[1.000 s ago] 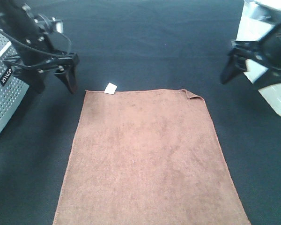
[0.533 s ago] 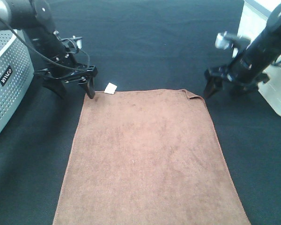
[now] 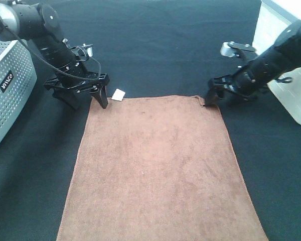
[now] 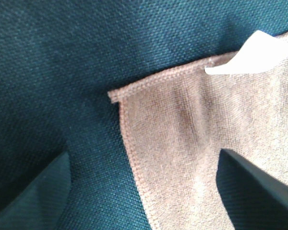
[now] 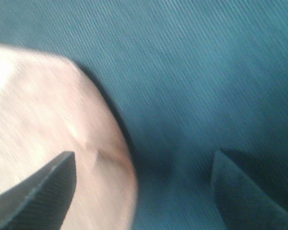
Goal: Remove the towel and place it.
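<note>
Got towel (image 3: 155,165) spread flat on black cloth (image 3: 165,40), mid-surface, running toward near edge. Small white tag (image 3: 119,94) poking out at far-L corner; far-R corner folded over a bit. Down low w/ L gripper (image 3: 86,99) at far-L corner: jaws wide, straddling corner, one finger over towel, other over cloth, nothing held. Same w/ R gripper (image 3: 219,98) at far-R corner: jaws wide, nothing gripped, wrist view blurry. Off to sides: grey perforated box (image 3: 10,95) by L edge, white bin (image 3: 286,95) by R edge.
</note>
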Available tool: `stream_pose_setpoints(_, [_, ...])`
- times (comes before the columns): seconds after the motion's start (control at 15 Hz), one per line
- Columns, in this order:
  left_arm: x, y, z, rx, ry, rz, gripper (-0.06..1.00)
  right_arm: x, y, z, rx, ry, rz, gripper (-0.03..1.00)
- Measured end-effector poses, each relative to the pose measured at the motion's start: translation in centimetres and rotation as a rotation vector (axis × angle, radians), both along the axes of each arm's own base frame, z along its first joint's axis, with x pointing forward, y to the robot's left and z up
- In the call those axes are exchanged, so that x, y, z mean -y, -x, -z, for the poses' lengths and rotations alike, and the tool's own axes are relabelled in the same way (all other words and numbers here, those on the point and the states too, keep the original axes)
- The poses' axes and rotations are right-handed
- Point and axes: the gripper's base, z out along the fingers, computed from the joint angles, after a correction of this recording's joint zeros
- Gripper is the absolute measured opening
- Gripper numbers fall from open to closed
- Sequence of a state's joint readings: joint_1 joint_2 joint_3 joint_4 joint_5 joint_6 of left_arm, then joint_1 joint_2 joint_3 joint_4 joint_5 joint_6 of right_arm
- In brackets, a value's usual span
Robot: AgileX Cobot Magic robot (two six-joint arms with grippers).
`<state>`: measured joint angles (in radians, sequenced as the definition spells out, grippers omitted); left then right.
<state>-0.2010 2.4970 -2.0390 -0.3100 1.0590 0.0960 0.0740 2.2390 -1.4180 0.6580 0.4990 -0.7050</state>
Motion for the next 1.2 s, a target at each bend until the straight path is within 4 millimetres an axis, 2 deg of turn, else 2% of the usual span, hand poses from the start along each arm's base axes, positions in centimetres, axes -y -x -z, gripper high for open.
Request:
stream_pose_setpoints(0.13, [0.1, -0.1, 0.0, 0.006, 0.032, 0.002, 0.78, -2.3, -0.1, 0.3, 0.061, 0.026, -0.055, 0.72])
stream_pose_setpoints(0.33, [1.8, -0.1, -0.1, 0.037, 0.081, 0.014, 0.77, -4.8, -0.1, 0.7, 0.119, 0.058, -0.093, 0.72])
stream_pose_setpoints(0.53, [3.6, 0.2, 0.1, 0.053, 0.098, 0.035, 0.76, -5.0, -0.2, 0.9, 0.138, 0.072, -0.092, 0.67])
stream_pose_setpoints(0.73, [3.5, 0.2, 0.2, 0.059, 0.084, 0.04, 0.62, -4.7, -0.4, 1.0, 0.162, 0.109, -0.112, 0.49])
stream_pose_setpoints(0.8, [3.5, 0.2, 0.2, 0.059, 0.084, 0.04, 0.62, -4.7, -0.4, 1.0, 0.162, 0.109, -0.112, 0.49])
stream_pose_setpoints(0.93, [3.4, 0.2, 0.4, 0.06, 0.065, 0.048, 0.42, -4.5, -0.5, 1.1, 0.182, 0.143, -0.136, 0.29])
stream_pose_setpoints(1.13, [3.0, 0.2, 0.8, 0.064, 0.025, 0.066, 0.04, -4.4, -0.5, 1.2, 0.185, 0.16, -0.155, 0.03])
stream_pose_setpoints(1.2, [3.0, 0.1, 0.8, 0.068, 0.018, 0.069, 0.01, -4.5, -0.4, 1.2, 0.184, 0.161, -0.16, 0.0])
